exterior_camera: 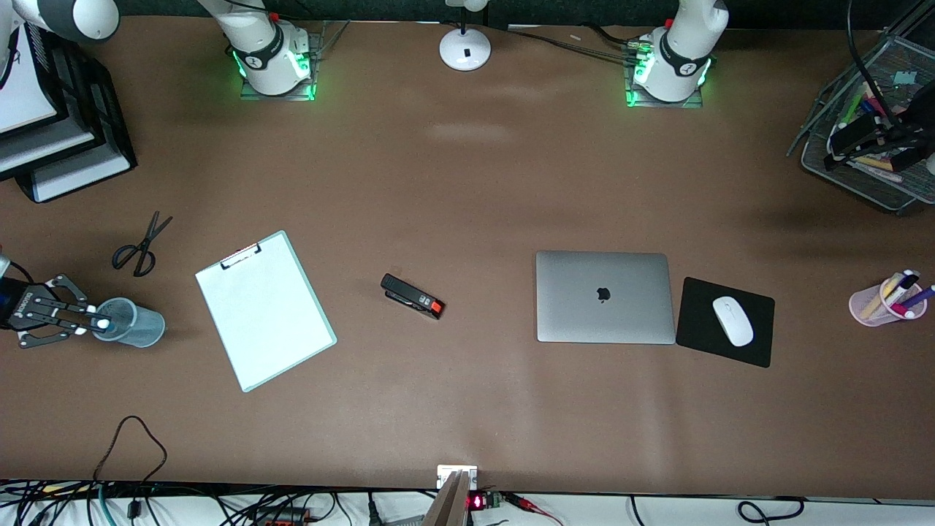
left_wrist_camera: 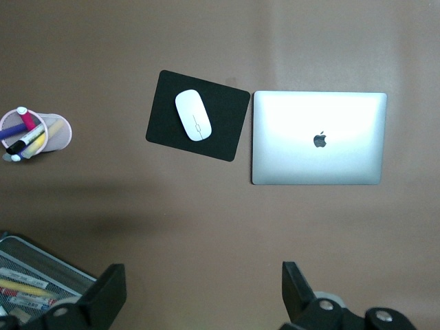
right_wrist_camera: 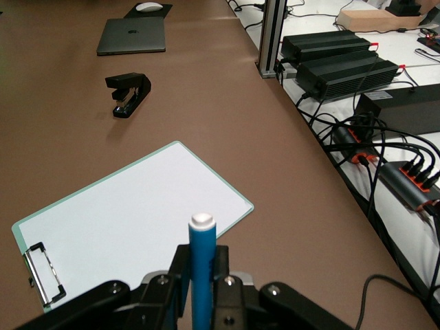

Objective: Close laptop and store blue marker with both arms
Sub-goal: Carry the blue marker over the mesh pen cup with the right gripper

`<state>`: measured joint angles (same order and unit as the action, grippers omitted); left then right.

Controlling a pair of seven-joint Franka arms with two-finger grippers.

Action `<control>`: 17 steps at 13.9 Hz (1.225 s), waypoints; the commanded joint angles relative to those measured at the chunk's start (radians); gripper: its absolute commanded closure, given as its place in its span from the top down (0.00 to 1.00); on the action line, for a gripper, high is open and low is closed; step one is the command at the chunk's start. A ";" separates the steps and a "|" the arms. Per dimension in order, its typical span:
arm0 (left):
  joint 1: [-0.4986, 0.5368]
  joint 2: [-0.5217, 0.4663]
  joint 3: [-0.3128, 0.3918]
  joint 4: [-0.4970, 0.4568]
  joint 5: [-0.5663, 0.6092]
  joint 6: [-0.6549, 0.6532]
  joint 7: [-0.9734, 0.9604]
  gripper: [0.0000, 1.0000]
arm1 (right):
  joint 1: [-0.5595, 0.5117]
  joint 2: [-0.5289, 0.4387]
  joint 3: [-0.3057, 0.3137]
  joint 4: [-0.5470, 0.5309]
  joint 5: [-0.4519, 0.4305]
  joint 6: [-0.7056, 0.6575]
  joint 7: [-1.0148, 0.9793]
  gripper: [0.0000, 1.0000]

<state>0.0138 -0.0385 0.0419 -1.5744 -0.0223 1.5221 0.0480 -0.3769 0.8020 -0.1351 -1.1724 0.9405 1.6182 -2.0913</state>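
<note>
With the laptop [exterior_camera: 605, 296] lying lid-up mid-frame, the right gripper [exterior_camera: 93, 322] at lower left is pinching the light, slick blue marker [right_wrist_camera: 201, 275] mid-barrel over a clear cup [exterior_camera: 135, 323], while the left gripper [left_wrist_camera: 205, 295] is waiting spread at upper right.

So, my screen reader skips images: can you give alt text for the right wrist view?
The right gripper holds the blue marker upright, its pale tip up, above a white clipboard on the brown table. Past it lie a black stapler and the closed laptop.
</note>
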 commanded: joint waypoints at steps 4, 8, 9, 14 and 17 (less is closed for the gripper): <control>-0.017 -0.035 0.018 -0.027 -0.005 0.023 0.038 1.00 | -0.071 0.068 0.009 0.031 0.006 -0.046 -0.059 0.02; -0.025 -0.040 0.042 -0.032 -0.005 0.035 0.121 1.00 | -0.073 0.089 0.011 0.033 0.018 -0.043 -0.065 0.02; -0.026 -0.040 0.042 -0.032 -0.005 0.038 0.119 1.00 | -0.073 0.098 0.012 0.033 0.020 -0.041 -0.067 0.02; -0.028 -0.021 0.036 -0.021 -0.005 0.030 0.113 1.00 | -0.074 0.132 0.011 0.034 0.018 -0.027 -0.075 0.02; -0.028 -0.015 0.024 -0.016 -0.005 0.032 0.104 1.00 | -0.077 0.143 0.011 0.034 0.018 0.003 -0.076 0.03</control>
<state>-0.0052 -0.0480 0.0650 -1.5784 -0.0223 1.5396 0.1446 -0.4422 0.9212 -0.1303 -1.1698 0.9402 1.6129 -2.1515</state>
